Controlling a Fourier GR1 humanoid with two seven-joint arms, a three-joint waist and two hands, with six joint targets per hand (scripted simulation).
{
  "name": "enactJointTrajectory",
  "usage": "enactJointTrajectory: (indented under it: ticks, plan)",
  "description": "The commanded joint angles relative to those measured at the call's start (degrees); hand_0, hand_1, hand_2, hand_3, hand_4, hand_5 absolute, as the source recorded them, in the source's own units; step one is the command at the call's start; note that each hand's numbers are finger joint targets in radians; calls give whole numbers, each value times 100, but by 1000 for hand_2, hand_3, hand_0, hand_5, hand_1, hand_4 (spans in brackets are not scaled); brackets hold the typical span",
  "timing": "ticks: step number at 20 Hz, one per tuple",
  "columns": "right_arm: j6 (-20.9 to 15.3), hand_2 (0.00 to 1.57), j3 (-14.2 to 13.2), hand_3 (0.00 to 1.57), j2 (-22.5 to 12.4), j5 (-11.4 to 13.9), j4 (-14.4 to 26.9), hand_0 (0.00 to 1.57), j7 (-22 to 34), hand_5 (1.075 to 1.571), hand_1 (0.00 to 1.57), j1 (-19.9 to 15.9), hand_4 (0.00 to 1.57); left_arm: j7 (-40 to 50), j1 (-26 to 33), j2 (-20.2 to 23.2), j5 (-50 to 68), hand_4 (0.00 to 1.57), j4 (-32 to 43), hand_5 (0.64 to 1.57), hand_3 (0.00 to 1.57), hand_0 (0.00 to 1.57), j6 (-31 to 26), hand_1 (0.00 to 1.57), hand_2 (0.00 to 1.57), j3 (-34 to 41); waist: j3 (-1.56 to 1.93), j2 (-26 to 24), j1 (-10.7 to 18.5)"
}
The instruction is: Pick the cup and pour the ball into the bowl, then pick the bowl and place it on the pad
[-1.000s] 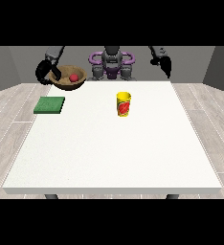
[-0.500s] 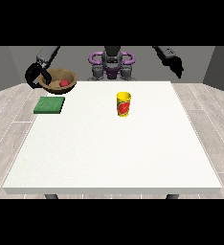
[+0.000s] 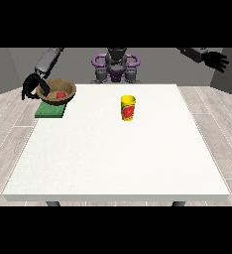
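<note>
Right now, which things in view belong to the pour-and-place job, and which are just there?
Part of the job:
- brown bowl, held over the pad by the hand at the view's left
- red ball, inside the bowl
- yellow cup, upright on the table
- green pad

Just there:
- white table
- hand at the view's right, raised off to the side, holding nothing
</note>
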Motion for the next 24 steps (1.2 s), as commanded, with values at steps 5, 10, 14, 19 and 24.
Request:
enactJointTrajectory:
  ticks: [5, 10, 14, 19, 24]
  plan:
    - [-332, 1571, -552, 252, -210, -281, 566, 1571, -33, 1561, 1571, -337, 544, 128, -245, 710, 462, 1185, 273, 1559, 0, 0, -567, 0, 0, 413, 6, 376, 172]
    - [-277, 880, -475, 1102, -295, -162, 844, 850, -199, 1513, 850, -340, 0, -439, 3, 468, 217, 1175, 172, 1551, 0, 0, -404, 0, 0, 310, 4, 538, 175]
    - [178, 425, -442, 649, -502, -233, 820, 0, -190, 1460, 0, -521, 0, -402, -168, 808, 360, 1180, 635, 1551, 0, 0, -580, 0, 0, 510, 1, 627, 20]
    - [20, 0, -222, 0, -425, -7, 1135, 0, 322, 1361, 0, -754, 0, 504, -214, -141, 65, 1007, -555, 1569, 0, 0, 56, 0, 0, -415, 11, -234, 75]
    - [622, 0, 173, 0, -151, 9, 702, 0, 1045, 1383, 0, -951, 416, 1109, 169, -571, -141, 902, -232, 1559, 0, 0, 234, 0, 0, -807, -10, -1803, -235]
